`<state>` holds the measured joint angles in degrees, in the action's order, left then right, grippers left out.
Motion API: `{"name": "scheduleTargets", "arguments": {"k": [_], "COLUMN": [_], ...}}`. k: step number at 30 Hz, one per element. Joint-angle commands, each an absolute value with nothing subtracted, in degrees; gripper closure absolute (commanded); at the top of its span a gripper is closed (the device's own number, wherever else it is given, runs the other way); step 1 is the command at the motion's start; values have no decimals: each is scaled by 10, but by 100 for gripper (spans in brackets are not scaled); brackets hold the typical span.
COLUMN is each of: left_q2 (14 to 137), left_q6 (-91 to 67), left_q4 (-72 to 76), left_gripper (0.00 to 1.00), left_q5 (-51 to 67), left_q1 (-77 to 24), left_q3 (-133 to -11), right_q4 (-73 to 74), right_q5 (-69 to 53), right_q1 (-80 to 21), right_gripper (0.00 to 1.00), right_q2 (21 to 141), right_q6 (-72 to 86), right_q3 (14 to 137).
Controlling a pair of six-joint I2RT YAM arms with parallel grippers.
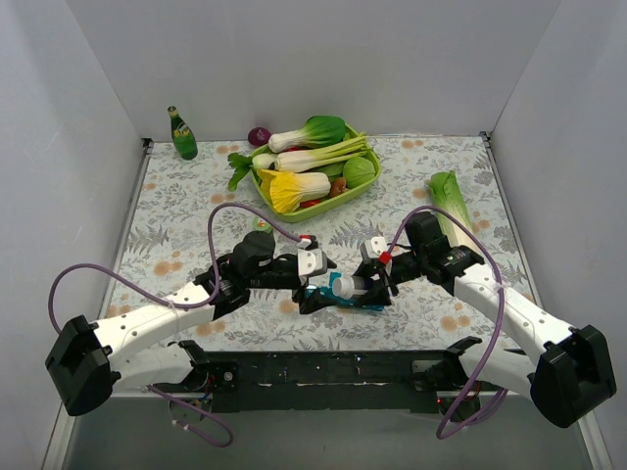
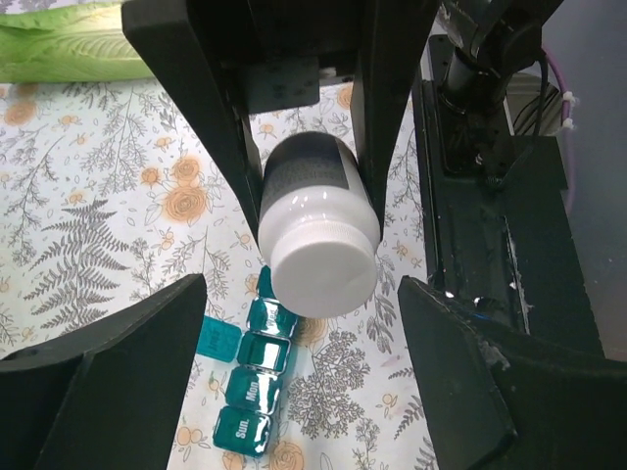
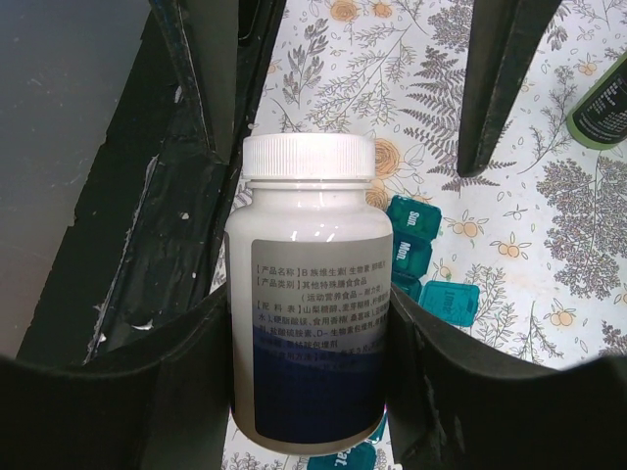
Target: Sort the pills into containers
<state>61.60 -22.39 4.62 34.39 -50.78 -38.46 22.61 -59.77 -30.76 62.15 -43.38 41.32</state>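
A white pill bottle (image 3: pixel 309 333) with a white cap (image 2: pixel 325 269) and a blue-and-grey label lies sideways in my right gripper (image 3: pixel 309 328), which is shut on its body. It hangs well above the teal pill organiser (image 2: pixel 253 387), also seen in the right wrist view (image 3: pixel 411 245) and the top view (image 1: pixel 319 291). The organiser lies flat; one lid (image 2: pixel 217 341) stands open over an empty compartment. My left gripper (image 2: pixel 302 291) is open, its fingers (image 2: pixel 127 372) spread either side of the cap without touching it. No loose pills show.
A lime-green basket (image 1: pixel 345 199) of toy vegetables stands at the back centre. A green bottle (image 1: pixel 182 134) stands back left, a purple onion (image 1: pixel 259 135) beside the basket, a lettuce (image 1: pixel 449 201) at right. The black base rail (image 1: pixel 323 370) runs along the near edge.
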Motion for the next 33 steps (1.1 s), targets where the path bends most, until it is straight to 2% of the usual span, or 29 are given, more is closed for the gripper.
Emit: {"name": "scheduleTargets", "arguments": {"k": [1, 5, 6, 9, 10, 13, 15, 18, 20, 22, 23, 25, 26, 30, 33], "left_q2": [618, 626, 628, 640, 642, 645, 641, 628, 624, 619, 616, 619, 623, 653, 675], "left_q6": [-241, -256, -258, -269, -273, -319, -378, -551, -707, -816, -937, -1057, -1166, -1281, -1266], "left_q4": [73, 76, 73, 61, 59, 55, 68, 95, 72, 59, 48, 22, 4, -25, -53], "left_gripper": [23, 37, 47, 64, 77, 100, 100, 100, 100, 100, 100, 100, 100, 100, 100], "left_q5": [352, 362, 367, 373, 372, 353, 331, 295, 241, 224, 209, 200, 210, 230, 226], "left_q1": [-513, -518, -518, -520, -520, -520, -519, -503, -494, -489, -483, -477, -475, -475, -475], "left_q3": [-411, -414, -416, -422, -425, -430, -429, -417, -418, -417, -411, -410, -412, -447, -477], "right_q4": [221, 219, 219, 219, 219, 218, 216, 210, 202, 190, 185, 174, 171, 163, 162], "right_q5": [-617, -617, -617, -617, -617, -616, -611, -592, -581, -563, -558, -544, -541, -527, -519], "right_q1": [-306, -306, -306, -306, -306, -306, -306, -306, -305, -305, -304, -304, -304, -304, -304], "right_gripper": [88, 89, 89, 89, 89, 89, 89, 89, 89, 89, 89, 89, 89, 89, 89], "right_q2": [620, 620, 620, 620, 620, 620, 618, 615, 613, 612, 612, 613, 615, 620, 616], "right_q6": [-434, -432, -431, -429, -429, -429, -428, -418, -413, -400, -396, -384, -382, -372, -367], "right_q3": [416, 415, 415, 416, 416, 415, 414, 413, 411, 410, 409, 408, 408, 409, 408]}}
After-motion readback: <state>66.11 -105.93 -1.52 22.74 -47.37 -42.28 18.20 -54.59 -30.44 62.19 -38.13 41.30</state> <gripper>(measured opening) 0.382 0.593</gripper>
